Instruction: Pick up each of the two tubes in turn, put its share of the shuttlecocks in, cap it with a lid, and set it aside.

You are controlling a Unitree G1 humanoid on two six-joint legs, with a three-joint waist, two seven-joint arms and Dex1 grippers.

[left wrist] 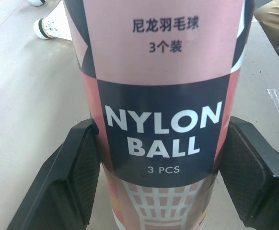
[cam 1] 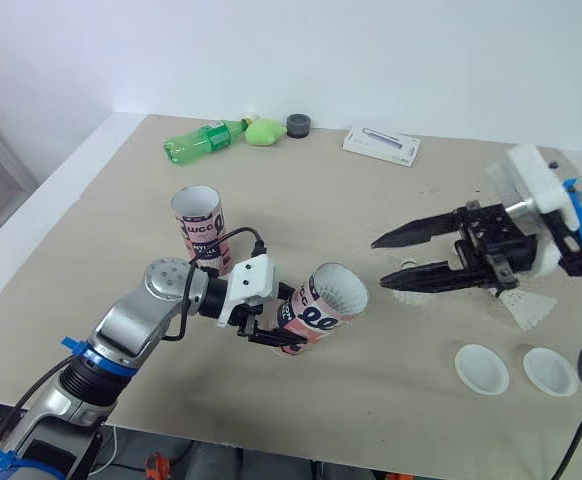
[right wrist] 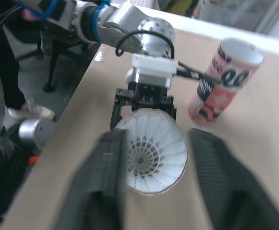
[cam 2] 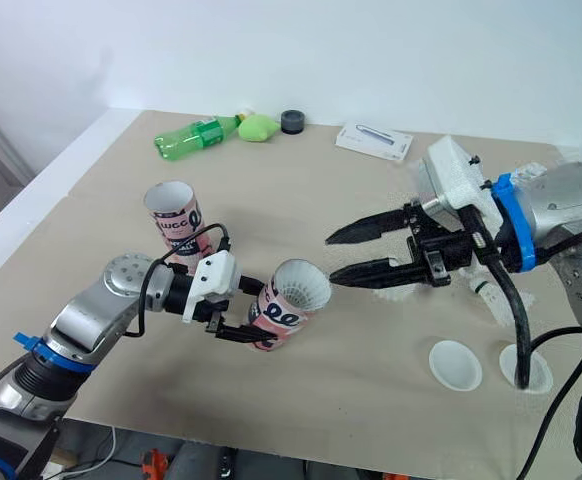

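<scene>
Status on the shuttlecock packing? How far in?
Done: nothing capped or set aside; both lids lie bare on the table. In hand: left gripper holds a tilted tube, a shuttlecock in its mouth, the open right gripper close by. Left: loose shuttlecocks, capping this tube, then the second tube, standing uncapped.

In the left wrist view the held tube (left wrist: 163, 96) is cut off at both ends, so its mouth is outside the picture. The right gripper (cam 1: 381, 262) partly hides a shuttlecock (cam 1: 529, 308). A black cable (cam 2: 514, 330) crosses one lid (cam 2: 539, 372). The print on the white box (cam 1: 381, 144) is too small to read.
</scene>
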